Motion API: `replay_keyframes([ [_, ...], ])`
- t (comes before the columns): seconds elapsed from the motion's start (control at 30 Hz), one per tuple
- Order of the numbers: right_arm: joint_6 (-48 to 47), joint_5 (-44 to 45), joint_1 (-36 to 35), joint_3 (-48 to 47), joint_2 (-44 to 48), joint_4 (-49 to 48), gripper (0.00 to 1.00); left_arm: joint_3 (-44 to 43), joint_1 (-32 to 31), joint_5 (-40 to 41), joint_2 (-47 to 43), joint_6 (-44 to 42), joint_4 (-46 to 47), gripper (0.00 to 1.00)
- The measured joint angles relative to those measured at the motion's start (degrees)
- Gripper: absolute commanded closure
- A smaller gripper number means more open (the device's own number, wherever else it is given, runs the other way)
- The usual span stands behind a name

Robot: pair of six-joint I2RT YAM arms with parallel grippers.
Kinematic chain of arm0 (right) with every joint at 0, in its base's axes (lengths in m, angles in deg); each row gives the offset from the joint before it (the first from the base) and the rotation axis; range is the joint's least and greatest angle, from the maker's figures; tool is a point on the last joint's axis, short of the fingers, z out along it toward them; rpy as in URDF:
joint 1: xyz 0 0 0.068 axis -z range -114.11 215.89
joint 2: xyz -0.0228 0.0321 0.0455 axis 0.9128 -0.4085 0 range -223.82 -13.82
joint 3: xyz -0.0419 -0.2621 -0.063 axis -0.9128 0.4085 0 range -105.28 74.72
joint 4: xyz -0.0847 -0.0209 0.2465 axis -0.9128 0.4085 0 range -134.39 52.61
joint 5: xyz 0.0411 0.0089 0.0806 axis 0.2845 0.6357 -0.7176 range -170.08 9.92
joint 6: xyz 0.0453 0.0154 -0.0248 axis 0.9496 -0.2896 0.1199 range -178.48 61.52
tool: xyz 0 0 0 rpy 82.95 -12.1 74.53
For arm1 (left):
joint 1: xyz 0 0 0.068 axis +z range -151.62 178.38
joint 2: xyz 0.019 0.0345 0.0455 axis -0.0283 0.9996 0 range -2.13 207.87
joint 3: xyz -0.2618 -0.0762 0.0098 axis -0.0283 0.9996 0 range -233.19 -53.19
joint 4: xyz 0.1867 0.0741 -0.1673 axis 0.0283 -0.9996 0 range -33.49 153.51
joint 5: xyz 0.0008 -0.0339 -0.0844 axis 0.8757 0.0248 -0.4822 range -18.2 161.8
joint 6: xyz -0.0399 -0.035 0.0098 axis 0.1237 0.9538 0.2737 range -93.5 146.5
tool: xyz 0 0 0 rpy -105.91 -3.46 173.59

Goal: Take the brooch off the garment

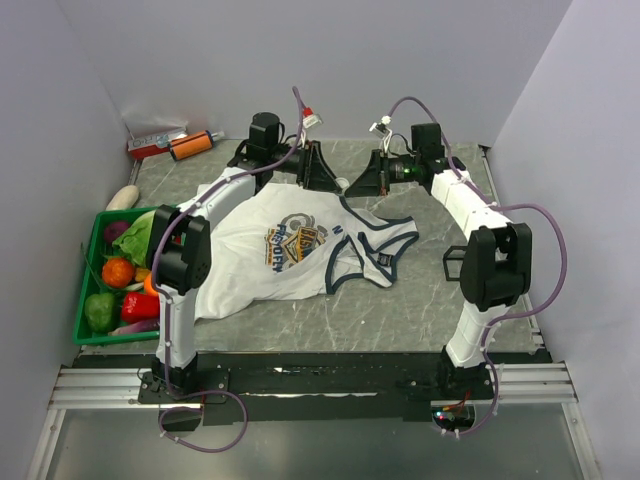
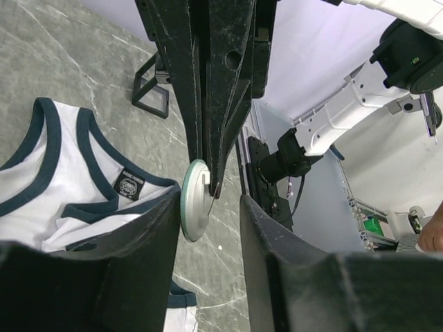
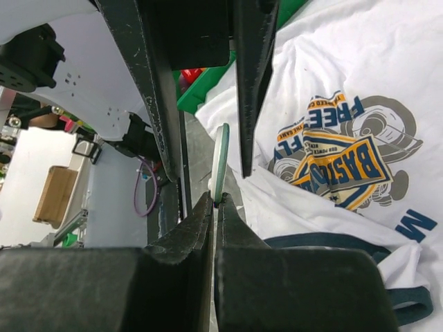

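A green basket sits at the left side of the grey desk. Inside it are toy foods — a red tomato, a green pepper, a red pepper and a leafy lettuce. A white lump lies just behind the basket. Far back are an orange tube and a red thing.

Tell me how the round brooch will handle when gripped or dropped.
The brooch looks a stiff, thin disc, so it likely won't flex. Its round rim suggests it could roll if dropped on edge. Small, so probably light; its smooth face may slip.
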Motion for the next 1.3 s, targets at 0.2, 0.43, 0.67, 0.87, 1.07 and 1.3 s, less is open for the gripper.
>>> replay_keyframes([
  [0.2, -0.04, 0.66, -0.17, -0.44, 0.0, -0.02, 1.0, 0.0, 0.0, -0.15, 0.04, 0.57, 1.18, 0.6],
  [0.43, -0.02, 0.66, -0.35, -0.52, 0.0, -0.04, 1.0, 0.0, 0.0, -0.46, 0.17, 1.68, 2.58, 0.66],
  [0.67, 0.02, 0.87, -0.66, -0.61, 0.0, -0.07, 1.0, 0.02, -0.04, -0.96, 0.83, 2.67, 3.61, 0.7],
  [0.87, 0.24, 0.74, -0.85, -0.74, 0.0, -0.26, 1.0, 0.02, -0.04, -1.42, 0.87, 3.17, 4.7, 0.74],
  [1.07, 0.2, 0.68, -0.85, -0.76, 0.0, -0.31, 1.0, 0.02, 0.0, -1.49, 1.05, 3.93, 5.25, 0.78],
  [1.3, 0.17, 0.68, -0.92, -1.27, 0.0, -0.31, 1.0, 0.04, 0.09, -1.62, 1.09, 4.72, 6.54, 0.79],
])
